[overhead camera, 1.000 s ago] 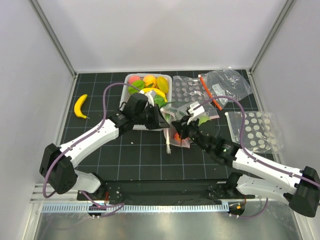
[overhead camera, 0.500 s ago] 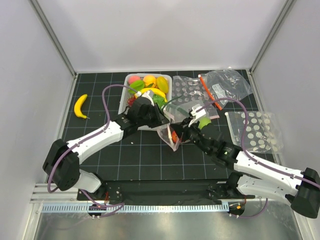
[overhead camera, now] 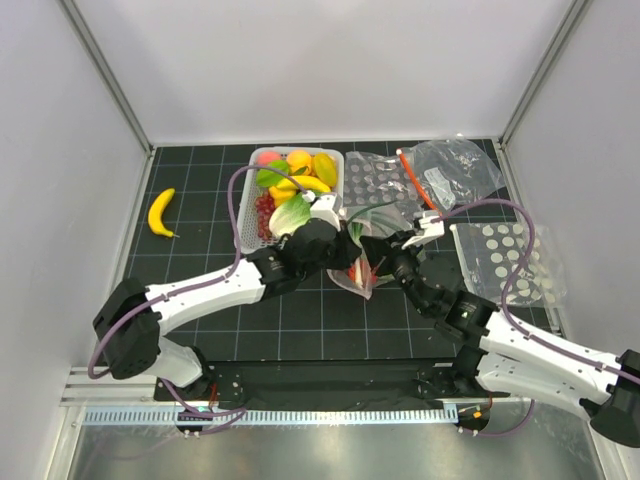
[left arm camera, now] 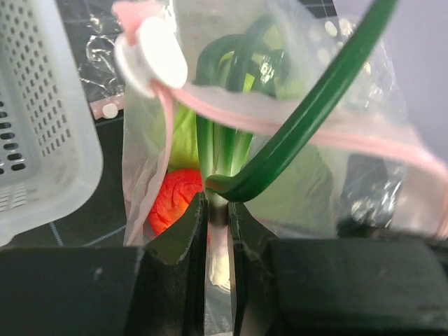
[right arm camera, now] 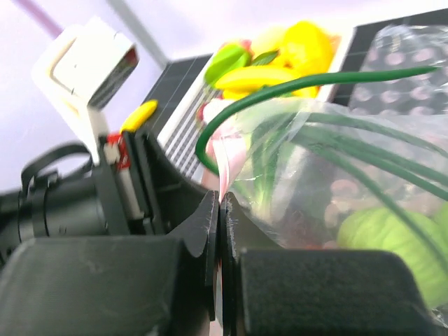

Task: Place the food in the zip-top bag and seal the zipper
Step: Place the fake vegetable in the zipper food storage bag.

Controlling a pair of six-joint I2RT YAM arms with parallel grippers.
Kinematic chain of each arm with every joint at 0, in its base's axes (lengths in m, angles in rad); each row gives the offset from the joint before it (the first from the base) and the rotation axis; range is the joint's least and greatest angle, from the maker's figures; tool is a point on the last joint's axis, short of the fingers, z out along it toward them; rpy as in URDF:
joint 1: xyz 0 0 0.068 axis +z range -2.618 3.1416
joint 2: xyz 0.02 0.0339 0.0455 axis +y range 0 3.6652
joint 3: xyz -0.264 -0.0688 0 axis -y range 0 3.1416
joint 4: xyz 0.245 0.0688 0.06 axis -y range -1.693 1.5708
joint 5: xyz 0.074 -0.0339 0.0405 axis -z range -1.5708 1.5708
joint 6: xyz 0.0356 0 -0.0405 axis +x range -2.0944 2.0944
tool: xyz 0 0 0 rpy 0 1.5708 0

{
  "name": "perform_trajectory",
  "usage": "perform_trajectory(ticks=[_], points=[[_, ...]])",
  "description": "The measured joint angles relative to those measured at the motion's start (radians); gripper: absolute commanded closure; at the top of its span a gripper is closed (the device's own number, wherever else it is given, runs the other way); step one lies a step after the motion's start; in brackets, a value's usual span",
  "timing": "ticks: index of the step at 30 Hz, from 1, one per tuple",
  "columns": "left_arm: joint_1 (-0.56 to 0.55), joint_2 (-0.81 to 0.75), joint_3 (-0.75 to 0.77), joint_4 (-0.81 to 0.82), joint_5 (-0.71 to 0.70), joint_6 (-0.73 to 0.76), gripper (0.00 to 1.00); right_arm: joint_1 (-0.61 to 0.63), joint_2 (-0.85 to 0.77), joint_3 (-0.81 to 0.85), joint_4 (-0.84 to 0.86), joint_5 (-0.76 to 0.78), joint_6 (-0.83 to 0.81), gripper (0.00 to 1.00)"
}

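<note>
White mesh basket (overhead camera: 250, 205) of food (overhead camera: 300, 163) sits at 11 o'clock from the zip-top bag (overhead camera: 374, 280) on the black surface (overhead camera: 200, 300). 2 arms hold the bag - the right pincer (right arm camera: 219, 210) clamped on its pink zipper (left arm camera: 392, 148), the left pincer (left arm camera: 218, 210) pinching a green onion (left arm camera: 308, 126).

Top view: left gripper (left arm camera: 218, 210) hiding under own wrist, right gripper (right arm camera: 219, 203) tips disappearing into bag (overhead camera: 365, 262) folds; grip not reading from above. Left wrist view: onion stalk (left arm camera: 231, 150) ending short of bottom edge between fingers (left arm camera: 183, 241), leaf exiting top edge. Basket (left arm camera: 42, 140) getting cut at left edge, zipper (left arm camera: 280, 129) running off right. Red piece (left arm camera: 171, 203) half hiding behind finger. Right wrist view: fingers blurring close up, green piece (right arm camera: 385, 238) smearing behind plastic.
</note>
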State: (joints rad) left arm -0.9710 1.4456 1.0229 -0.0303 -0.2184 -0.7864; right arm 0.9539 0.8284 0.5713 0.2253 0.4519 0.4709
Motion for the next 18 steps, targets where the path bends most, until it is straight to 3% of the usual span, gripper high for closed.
perform_trajectory(ticks=[5, 7, 8, 10, 11, 14, 18], points=[[-0.056, 0.083, 0.078, -0.005, -0.029, 0.07, 0.85, 0.0, -0.082, -0.03, -0.004, 0.15, 0.039, 0.99], [-0.085, 0.126, 0.117, -0.012, -0.056, 0.1, 0.72, -0.002, -0.117, -0.046, -0.012, 0.208, 0.051, 0.99], [-0.1, 0.143, 0.133, -0.02, -0.074, 0.117, 0.55, -0.003, -0.13, -0.05, -0.018, 0.232, 0.055, 0.99], [-0.119, 0.157, 0.148, -0.039, -0.104, 0.143, 0.43, -0.009, -0.144, -0.052, -0.029, 0.275, 0.059, 0.99], [-0.128, 0.158, 0.15, -0.051, -0.123, 0.152, 0.31, -0.01, -0.146, -0.052, -0.032, 0.289, 0.06, 0.99], [-0.141, 0.138, 0.148, -0.078, -0.17, 0.177, 0.18, -0.013, -0.142, -0.052, -0.045, 0.328, 0.061, 0.99], [-0.14, 0.045, 0.127, -0.1, -0.205, 0.206, 0.17, -0.013, -0.128, -0.052, -0.058, 0.347, 0.06, 0.99]])
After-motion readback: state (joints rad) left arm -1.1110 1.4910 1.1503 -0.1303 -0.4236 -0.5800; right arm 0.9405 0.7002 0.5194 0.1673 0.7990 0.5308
